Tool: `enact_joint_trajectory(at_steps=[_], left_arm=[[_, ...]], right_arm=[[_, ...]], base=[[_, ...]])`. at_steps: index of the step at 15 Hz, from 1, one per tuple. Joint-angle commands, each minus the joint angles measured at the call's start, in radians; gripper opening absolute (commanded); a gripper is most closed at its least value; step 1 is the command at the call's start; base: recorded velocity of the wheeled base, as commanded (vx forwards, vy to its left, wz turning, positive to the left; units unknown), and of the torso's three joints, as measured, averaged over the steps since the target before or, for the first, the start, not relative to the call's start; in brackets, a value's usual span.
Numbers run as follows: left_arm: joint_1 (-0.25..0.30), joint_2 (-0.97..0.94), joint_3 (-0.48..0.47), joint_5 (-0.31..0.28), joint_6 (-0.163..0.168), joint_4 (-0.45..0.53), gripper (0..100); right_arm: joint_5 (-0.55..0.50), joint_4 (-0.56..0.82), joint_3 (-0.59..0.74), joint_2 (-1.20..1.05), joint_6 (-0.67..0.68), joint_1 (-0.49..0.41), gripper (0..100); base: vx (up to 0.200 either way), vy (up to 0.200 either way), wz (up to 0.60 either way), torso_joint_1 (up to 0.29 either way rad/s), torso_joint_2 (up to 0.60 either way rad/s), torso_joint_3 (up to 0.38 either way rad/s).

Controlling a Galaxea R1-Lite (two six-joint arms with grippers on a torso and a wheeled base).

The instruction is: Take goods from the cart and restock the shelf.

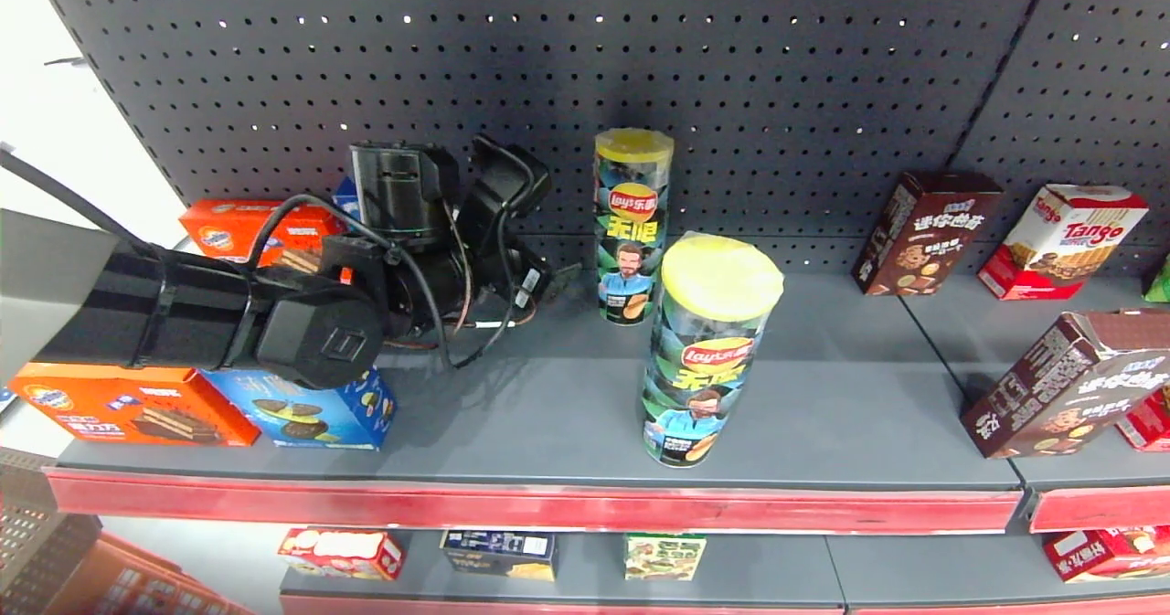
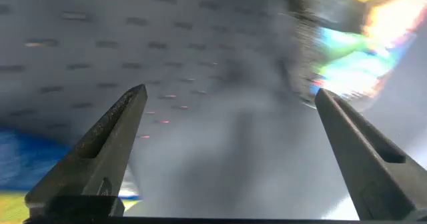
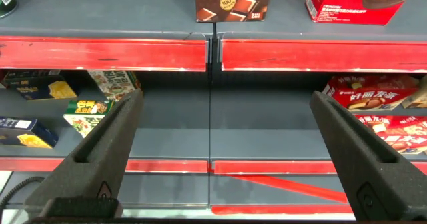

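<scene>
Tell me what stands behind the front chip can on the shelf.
A second chip can stands upright behind it, slightly left, near the pegboard. The front chip can hides the shelf patch directly behind it.

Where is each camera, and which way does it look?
Head view: on the robot's head, looking down at the grey shelf with two chip cans; left arm shows.
Left wrist view: on the left wrist, looking past the open left claw at the pegboard wall and a chip can.
Right wrist view: on the right wrist, looking past the open right claw at red shelf edges and boxes below.
Shared: head and left wrist views both see the wall and a chip can.
</scene>
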Motion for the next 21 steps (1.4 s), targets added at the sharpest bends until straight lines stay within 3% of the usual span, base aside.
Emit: enact_joint_trajectory(at_steps=[1,5,21], left_arm=[[-0.006,0.028,-0.007,0.046,0.000,-0.011,100],[-0.012,0.076,-0.050,0.100,-0.004,-0.020,100],[-0.076,0.160,-0.146,0.100,-0.011,-0.020,100]], right_arm=[[0.000,0.000,0.000,0.001,0.000,0.000,100],[0.000,0.000,0.000,0.001,0.000,0.000,100],[0.000,0.000,0.000,0.001,0.001,0.000,100]], base=[[0.000,0.000,0.00,0.000,0.00,0.000],[0.000,0.000,0.00,0.000,0.00,0.000],[0.000,0.000,0.00,0.000,0.00,0.000]])
